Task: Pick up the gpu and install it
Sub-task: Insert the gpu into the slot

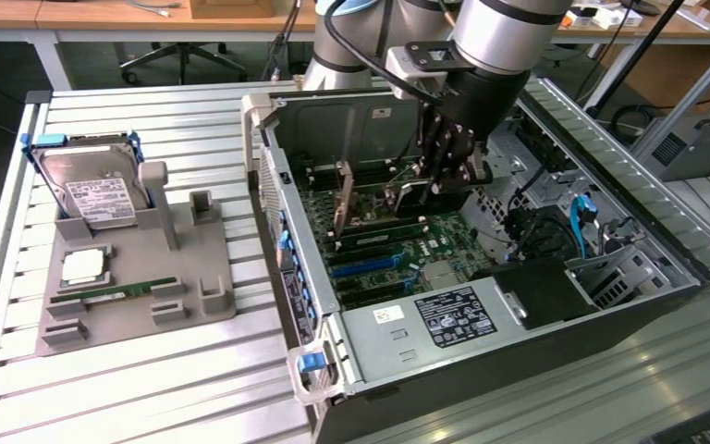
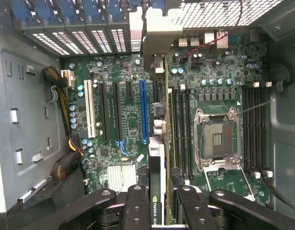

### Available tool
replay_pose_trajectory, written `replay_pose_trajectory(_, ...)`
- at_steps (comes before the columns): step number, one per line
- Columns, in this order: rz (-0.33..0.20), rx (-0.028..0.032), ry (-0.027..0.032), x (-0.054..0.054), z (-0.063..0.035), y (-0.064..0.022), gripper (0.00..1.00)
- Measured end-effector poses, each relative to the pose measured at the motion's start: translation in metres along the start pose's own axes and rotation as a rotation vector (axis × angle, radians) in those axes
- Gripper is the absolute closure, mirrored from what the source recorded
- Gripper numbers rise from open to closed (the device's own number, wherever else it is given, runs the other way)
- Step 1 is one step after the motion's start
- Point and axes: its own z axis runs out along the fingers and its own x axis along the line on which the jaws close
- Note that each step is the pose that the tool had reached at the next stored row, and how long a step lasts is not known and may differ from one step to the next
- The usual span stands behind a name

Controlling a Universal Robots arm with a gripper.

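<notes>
The gpu (image 2: 157, 158) is seen edge-on in the wrist view, a thin dark card with a green-and-white label and a silver bracket (image 2: 157, 38) at its far end. My gripper (image 2: 161, 203) is shut on it, one finger (image 2: 138, 206) on each side of the card. The card stands upright over the motherboard, in line with the slots just beside the long blue slot (image 2: 144, 110). In the exterior view my gripper (image 1: 444, 180) reaches down into the open computer case (image 1: 454, 319) with the gpu (image 1: 402, 205) below it. I cannot tell whether the card's edge sits in a slot.
Inside the case are the bare CPU socket (image 2: 218, 139), memory slots (image 2: 255, 129), cable bundles (image 2: 66, 158) and the rear wall's slot covers (image 2: 85, 40). A grey fixture (image 1: 133, 296) at the exterior view's left holds a hard drive (image 1: 96, 190), a chip (image 1: 84, 266) and a RAM stick (image 1: 108, 294).
</notes>
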Motion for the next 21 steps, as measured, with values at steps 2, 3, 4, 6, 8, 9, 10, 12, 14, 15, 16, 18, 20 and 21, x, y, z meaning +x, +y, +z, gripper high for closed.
replay_pose_trajectory(2,0.000,0.0000,0.0000,0.003,-0.0001,0.0000,0.73)
replay_pose_trajectory(3,0.000,0.0001,-0.0001,0.004,-0.0001,0.0000,0.73)
replay_pose_trajectory(4,0.000,0.0000,0.0000,0.005,-0.0002,0.0000,0.73)
replay_pose_trajectory(6,0.000,0.0001,-0.0002,0.005,0.0003,0.0001,0.73)
replay_pose_trajectory(8,0.000,-0.0001,0.0001,0.006,0.0024,0.0002,0.73)
replay_pose_trajectory(9,0.000,0.0000,0.0000,0.006,0.0043,0.0002,0.73)
replay_pose_trajectory(10,0.000,0.0000,0.0000,0.006,0.0060,0.0004,0.73)
replay_pose_trajectory(12,0.000,0.0000,-0.0001,0.006,0.0099,0.0007,0.73)
replay_pose_trajectory(14,0.000,0.0000,0.0001,0.007,0.0157,0.0011,0.73)
replay_pose_trajectory(15,0.000,0.0000,0.0000,0.007,0.0190,0.0014,0.73)
replay_pose_trajectory(16,0.000,0.0000,0.0001,0.007,0.0216,0.0016,0.73)
replay_pose_trajectory(18,0.000,0.0000,0.0000,0.007,0.0256,0.0019,0.73)
replay_pose_trajectory(20,0.000,-0.0001,0.0002,0.007,0.0264,0.0020,0.73)
replay_pose_trajectory(21,0.000,-0.0001,0.0003,0.007,0.0264,0.0021,0.73)
